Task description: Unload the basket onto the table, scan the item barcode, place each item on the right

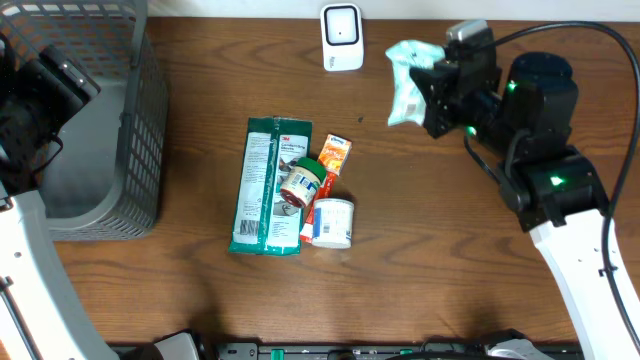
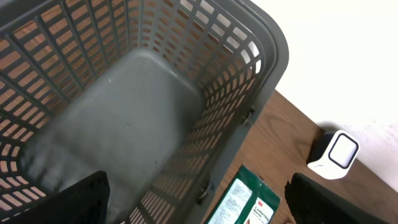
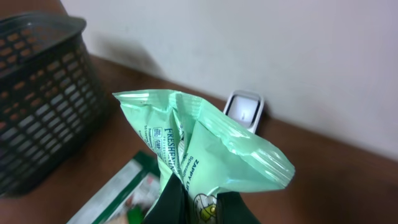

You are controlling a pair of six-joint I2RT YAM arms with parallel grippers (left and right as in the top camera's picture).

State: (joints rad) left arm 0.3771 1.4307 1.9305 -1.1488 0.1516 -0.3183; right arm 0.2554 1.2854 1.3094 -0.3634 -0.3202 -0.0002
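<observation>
Wooden table, mint pouch in right tool

Overhead: bright, even light from above. Soft shadows pool along the near edge of the table.

Left wrist: wall blown out to flat white. Floor of the grey basket is smeared, and my left fingers show as 2 dark, unfocused shapes.

Right wrist: dimmer, with a warm cast. Mint-green pouch is fairly sharp, with sheen on its crimp. Basket and scanner are soft behind it.
</observation>
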